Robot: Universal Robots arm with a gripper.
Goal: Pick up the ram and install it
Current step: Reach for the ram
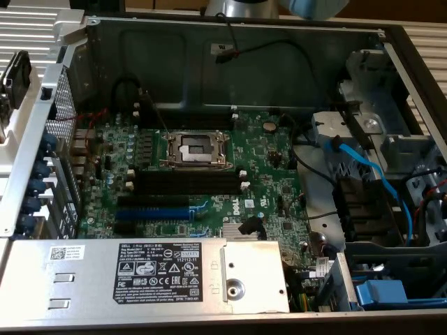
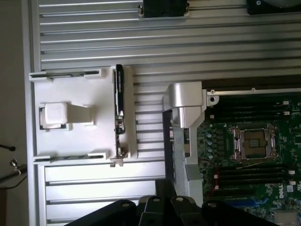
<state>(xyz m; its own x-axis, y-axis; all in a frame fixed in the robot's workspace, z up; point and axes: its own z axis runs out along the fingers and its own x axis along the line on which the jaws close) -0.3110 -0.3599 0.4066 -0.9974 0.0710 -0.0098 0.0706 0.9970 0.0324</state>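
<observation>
The ram (image 2: 119, 108) stands on its long edge in a white holder (image 2: 70, 115). We read that pose as deliberate: it leaves the upper edge free, so the stick can be pinched across its thin faces and carried in the attitude a slot needs. The holder lies on the ribbed aluminium table (image 2: 188, 42), just beside the open computer case (image 2: 186, 101), which keeps the part near its destination.

The gripper (image 2: 162, 209) is clenched and we see nothing between its fingers. It hangs near the corner of the case, apart from the ram, so by our judgement the pick is not yet made.

Inside the case the motherboard (image 1: 209, 174) lies flat and face up. Its long black memory slots (image 1: 185, 183) sit empty just beside the bare processor socket (image 1: 195, 148), with the blue expansion slot (image 1: 154, 213) farther toward the power supply (image 1: 140, 272). With the lid off and nothing standing over the slots, they are open to a straight approach from above. Loose cables run along the exterior view's right, well apart from them.
</observation>
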